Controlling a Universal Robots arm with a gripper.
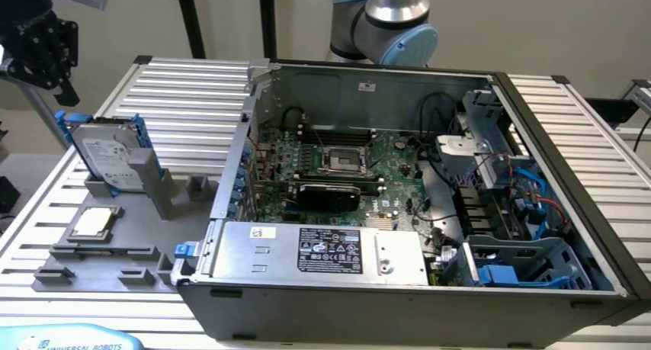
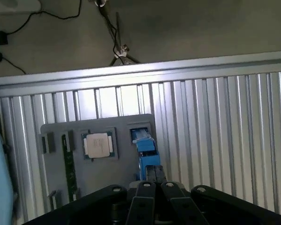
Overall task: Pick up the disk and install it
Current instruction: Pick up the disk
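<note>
One gripper [image 2: 154,169] pressed together, holding nothing | disk [image 1: 106,153] upright in grey stand [image 1: 152,236], lower edge hidden

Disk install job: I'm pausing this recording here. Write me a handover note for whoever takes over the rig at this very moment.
Gripper: shut, holding nothing, hanging above the grey holder, clear of the disk.
Disk: upright in its slot on the holder, outside the open computer case, on the exterior view's left.
Done: nothing that shows; the disk is untouched.
Left: both the pick-up and the install.
</note>
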